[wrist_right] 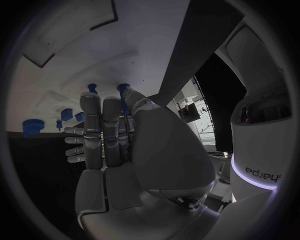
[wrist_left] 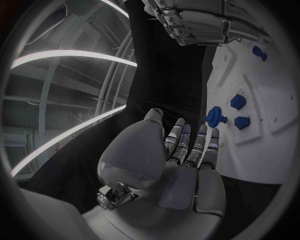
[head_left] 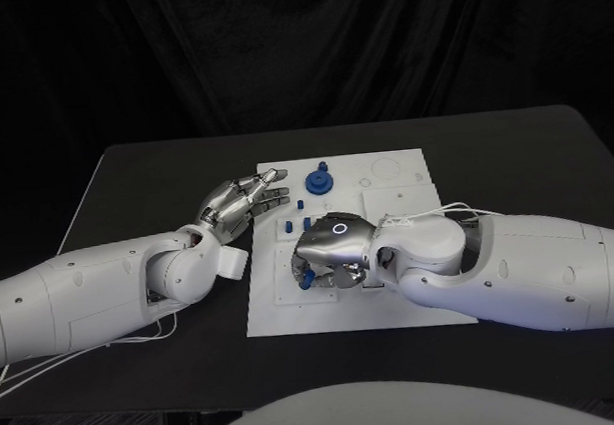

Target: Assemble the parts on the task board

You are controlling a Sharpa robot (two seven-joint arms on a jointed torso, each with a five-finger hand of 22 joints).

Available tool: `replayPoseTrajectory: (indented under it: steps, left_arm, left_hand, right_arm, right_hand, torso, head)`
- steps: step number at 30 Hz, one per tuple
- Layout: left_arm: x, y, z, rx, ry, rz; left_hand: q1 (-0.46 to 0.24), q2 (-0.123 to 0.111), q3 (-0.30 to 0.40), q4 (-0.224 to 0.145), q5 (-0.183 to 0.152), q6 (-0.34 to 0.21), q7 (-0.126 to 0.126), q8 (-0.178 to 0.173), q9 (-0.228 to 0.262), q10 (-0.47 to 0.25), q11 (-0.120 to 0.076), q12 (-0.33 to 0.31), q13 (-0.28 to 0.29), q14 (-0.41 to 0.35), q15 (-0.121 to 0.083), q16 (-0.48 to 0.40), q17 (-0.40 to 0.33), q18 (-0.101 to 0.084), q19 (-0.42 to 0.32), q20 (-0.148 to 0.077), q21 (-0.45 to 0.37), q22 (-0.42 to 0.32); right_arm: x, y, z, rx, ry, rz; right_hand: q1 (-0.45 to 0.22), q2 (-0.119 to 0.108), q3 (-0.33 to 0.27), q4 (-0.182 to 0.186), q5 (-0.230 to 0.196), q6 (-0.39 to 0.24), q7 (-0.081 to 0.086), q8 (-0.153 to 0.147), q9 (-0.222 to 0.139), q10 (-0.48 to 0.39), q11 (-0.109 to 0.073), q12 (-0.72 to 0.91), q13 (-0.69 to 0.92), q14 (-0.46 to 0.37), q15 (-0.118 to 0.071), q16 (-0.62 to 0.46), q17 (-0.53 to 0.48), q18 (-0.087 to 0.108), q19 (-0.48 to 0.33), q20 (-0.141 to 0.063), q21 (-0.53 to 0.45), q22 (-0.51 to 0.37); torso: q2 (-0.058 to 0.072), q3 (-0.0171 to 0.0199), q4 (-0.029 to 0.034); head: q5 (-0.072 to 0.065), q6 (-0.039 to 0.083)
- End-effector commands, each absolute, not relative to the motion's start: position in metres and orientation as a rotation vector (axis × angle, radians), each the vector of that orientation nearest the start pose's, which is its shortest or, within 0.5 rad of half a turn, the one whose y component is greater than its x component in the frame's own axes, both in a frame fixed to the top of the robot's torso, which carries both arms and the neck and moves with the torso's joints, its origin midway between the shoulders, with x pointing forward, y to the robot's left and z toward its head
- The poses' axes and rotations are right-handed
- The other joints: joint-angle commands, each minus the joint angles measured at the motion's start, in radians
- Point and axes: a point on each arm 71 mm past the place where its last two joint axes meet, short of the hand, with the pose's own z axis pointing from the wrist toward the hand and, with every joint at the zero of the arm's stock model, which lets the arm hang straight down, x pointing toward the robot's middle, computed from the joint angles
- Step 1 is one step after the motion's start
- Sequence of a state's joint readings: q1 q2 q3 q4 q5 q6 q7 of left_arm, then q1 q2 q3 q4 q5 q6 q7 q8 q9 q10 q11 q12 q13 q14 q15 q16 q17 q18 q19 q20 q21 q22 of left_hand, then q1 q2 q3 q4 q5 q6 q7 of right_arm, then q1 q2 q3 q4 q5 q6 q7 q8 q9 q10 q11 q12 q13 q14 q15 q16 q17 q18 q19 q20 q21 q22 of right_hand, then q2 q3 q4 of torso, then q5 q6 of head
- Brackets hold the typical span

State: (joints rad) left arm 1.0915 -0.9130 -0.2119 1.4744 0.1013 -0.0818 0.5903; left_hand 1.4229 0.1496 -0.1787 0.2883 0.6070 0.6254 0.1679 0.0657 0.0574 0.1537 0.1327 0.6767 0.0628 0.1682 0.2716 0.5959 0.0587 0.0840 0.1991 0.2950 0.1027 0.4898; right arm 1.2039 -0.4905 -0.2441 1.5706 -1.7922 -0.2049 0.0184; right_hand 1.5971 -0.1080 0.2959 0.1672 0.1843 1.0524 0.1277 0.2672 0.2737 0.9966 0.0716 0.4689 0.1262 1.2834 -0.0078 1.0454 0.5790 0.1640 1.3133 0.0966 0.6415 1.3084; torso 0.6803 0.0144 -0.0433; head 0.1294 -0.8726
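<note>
Looking down at the black table (head_left: pixel 131 188), we see the white task board (head_left: pixel 402 304) lying in the middle with both hands working near it. Our right hand (head_left: pixel 333 255) sits low over the board's middle, palm down, fingers curled around a small blue part (head_left: pixel 307 281) that peeks out beneath it; from the right wrist view the blue piece (wrist_right: pixel 123 95) shows at the fingertips (wrist_right: pixel 103 107), though we cannot tell for sure how firmly it is gripped. Our left hand (head_left: pixel 243 200) rests at the board's left edge, fingers straight and slightly apart, holding nothing. Just beyond its fingertips stands a blue round part with a knob (head_left: pixel 319 181), and a few small blue pieces (head_left: pixel 305 223) lie between the two hands on the board.
</note>
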Motion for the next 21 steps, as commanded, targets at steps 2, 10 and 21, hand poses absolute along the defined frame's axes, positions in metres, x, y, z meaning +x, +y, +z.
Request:
replayPoseTrajectory:
  steps: [2, 10, 21]
  left_arm:
    - [0.4402, 0.2533, -0.2779, -1.272, 1.466, -1.66]
    - [0.4405, 0.2533, -0.2784, -1.272, 1.466, -1.662]
    - [0.4405, 0.2527, -0.279, -1.272, 1.468, -1.665]
  left_hand:
    - [0.011, -0.001, 0.007, 0.001, 0.004, 0.003, 0.003, 0.005, 0.001, 0.0, 0.006, 0.003, 0.001, -0.005, 0.001, 0.0, 0.001, -0.011, 0.008, -0.002, 0.005, 0.003]
    - [0.013, -0.001, 0.008, 0.001, 0.004, 0.008, 0.004, 0.006, 0.002, -0.001, 0.008, 0.001, 0.001, -0.007, 0.001, -0.002, 0.001, -0.011, 0.01, -0.002, 0.005, 0.005]
    - [0.014, -0.001, 0.009, 0.001, 0.004, 0.011, 0.005, 0.006, 0.002, -0.001, 0.009, 0.001, 0.001, -0.008, 0.001, -0.002, 0.001, -0.011, 0.01, -0.002, 0.006, 0.004]
  right_arm:
    - [0.3914, -0.0096, -0.2413, -0.935, 1.615, 0.908]
    - [0.3913, -0.0078, -0.2417, -0.968, 1.595, 0.887]
    - [0.3896, -0.0051, -0.2433, -0.997, 1.603, 0.885]
  right_hand:
    - [0.004, 0.007, 0.001, -0.008, 0.005, 0.004, 0.0, 0.005, 0.001, -0.008, 0.0, -0.006, 0.001, -0.01, 0.001, -0.005, 0.0, -0.013, -0.007, -0.002, -0.003, 0.064]
    - [0.005, 0.005, 0.002, -0.011, 0.004, 0.0, 0.002, 0.004, 0.002, -0.008, 0.001, -0.007, 0.002, -0.013, 0.001, -0.007, -0.004, -0.012, -0.01, -0.002, -0.007, 0.063]
    - [-0.015, -0.002, 0.0, -0.009, 0.0, -0.04, 0.01, -0.014, 0.001, -0.022, 0.01, -0.013, 0.002, -0.025, 0.008, -0.016, -0.015, -0.012, -0.02, 0.002, -0.018, 0.06]
  torso:
    - [0.0, 0.0, -0.0001]
    - [0.0, -0.0001, -0.0001]
    - [0.0, 0.0, -0.0001]
  head:
    - [-0.002, 0.0]
    - [-0.001, 0.0]
    - [-0.001, 0.0]
